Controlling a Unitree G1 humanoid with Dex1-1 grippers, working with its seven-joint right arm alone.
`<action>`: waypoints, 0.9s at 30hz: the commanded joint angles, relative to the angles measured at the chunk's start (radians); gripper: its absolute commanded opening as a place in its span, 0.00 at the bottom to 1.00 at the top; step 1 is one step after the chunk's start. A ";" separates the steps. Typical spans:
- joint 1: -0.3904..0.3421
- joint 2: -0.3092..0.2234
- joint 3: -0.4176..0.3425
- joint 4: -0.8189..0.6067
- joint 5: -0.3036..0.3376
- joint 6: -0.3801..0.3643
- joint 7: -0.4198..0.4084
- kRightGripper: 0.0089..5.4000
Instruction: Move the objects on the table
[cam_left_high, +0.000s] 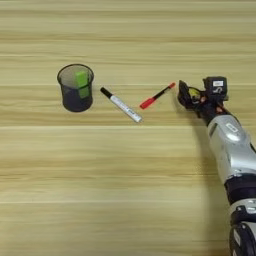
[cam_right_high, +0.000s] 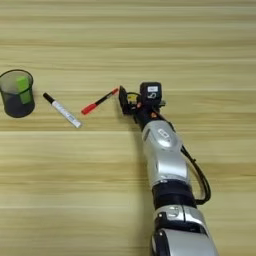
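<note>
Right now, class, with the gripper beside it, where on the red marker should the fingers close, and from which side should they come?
Probably on the slim shaft of the red marker, just above its thicker cap. It lies flat and slanted on the table, cap toward the lower left, apart from the white marker. Coming from above, fingers across the shaft, looks easiest; the gripper sits by its thin tip.

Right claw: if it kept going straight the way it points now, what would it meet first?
Probably the red marker, whose thin end lies just beyond the right claw. Height above the table is unclear.
</note>
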 joint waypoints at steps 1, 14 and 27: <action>-0.105 -0.044 -0.010 0.025 -0.003 -0.035 -0.007 0.79; -0.148 -0.052 -0.001 0.140 0.013 -0.039 0.057 0.99; -0.189 -0.061 -0.012 0.250 0.014 -0.042 0.064 0.99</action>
